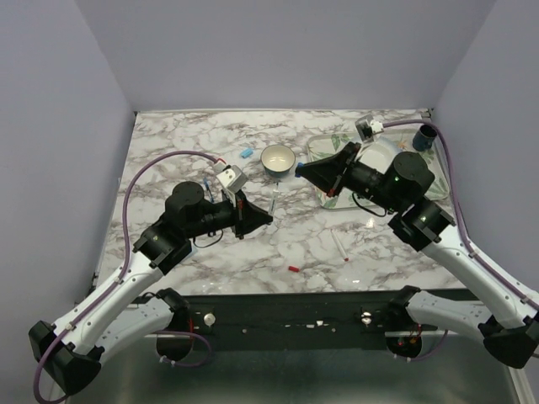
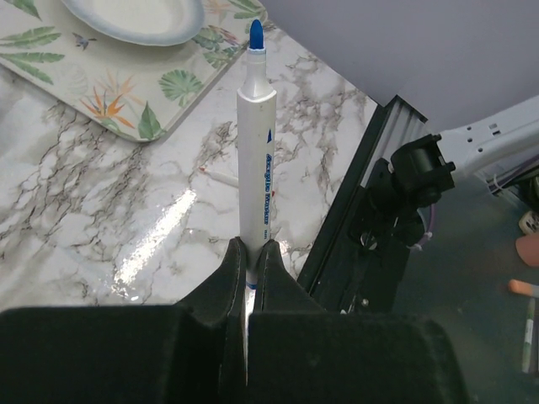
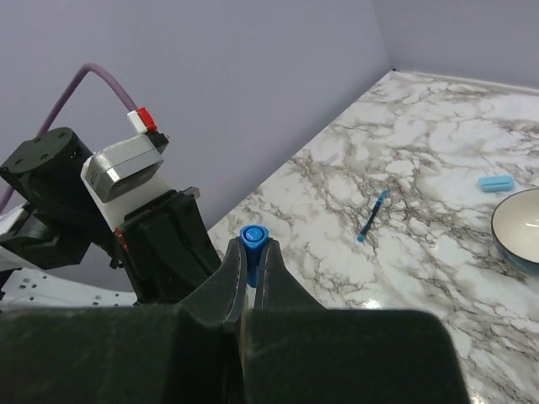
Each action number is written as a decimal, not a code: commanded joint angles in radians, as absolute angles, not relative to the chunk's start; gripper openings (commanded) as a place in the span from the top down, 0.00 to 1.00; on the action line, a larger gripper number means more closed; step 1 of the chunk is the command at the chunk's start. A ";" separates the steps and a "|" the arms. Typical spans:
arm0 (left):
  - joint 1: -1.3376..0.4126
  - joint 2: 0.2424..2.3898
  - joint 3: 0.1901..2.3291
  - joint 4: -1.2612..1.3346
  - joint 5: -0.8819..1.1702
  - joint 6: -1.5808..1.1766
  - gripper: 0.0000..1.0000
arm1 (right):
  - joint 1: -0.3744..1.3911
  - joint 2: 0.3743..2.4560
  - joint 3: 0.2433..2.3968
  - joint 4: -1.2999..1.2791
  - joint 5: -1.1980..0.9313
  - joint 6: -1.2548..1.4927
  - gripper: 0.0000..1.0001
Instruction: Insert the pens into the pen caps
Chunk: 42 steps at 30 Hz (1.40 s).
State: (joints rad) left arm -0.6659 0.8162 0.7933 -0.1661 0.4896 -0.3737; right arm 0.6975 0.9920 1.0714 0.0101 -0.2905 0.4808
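My left gripper (image 2: 253, 249) is shut on the lower end of a white-barrelled pen (image 2: 255, 143), whose bare blue tip points away from the fingers. In the top view this gripper (image 1: 268, 220) hovers over the middle of the table, facing right. My right gripper (image 3: 253, 250) is shut on a small blue pen cap (image 3: 253, 236), with the cap's open mouth facing outward towards the left arm. From above, the right gripper (image 1: 301, 171) faces left, a short gap from the left one. A second pen (image 1: 338, 244) with a red tip and a red cap (image 1: 293, 268) lie on the marble.
A white bowl (image 1: 278, 160) and a loose blue cap (image 1: 247, 154) sit behind the grippers. A thin blue stick (image 1: 275, 202) lies to the left of them. A leaf-patterned tray (image 2: 109, 93) holds a plate (image 2: 135, 17); a dark blue cup (image 1: 425, 137) stands at the back right.
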 commanded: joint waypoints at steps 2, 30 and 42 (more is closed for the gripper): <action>-0.667 0.801 0.787 -0.144 0.557 -0.348 1.00 | 0.699 1.048 1.098 0.099 -0.400 0.494 0.99; -0.667 0.801 0.793 -0.155 0.512 -0.348 1.00 | 0.781 1.121 1.092 0.069 -0.262 0.506 0.99; -0.666 0.810 0.799 -0.160 0.512 -0.356 1.00 | 0.804 1.097 1.037 0.064 -0.246 0.514 0.99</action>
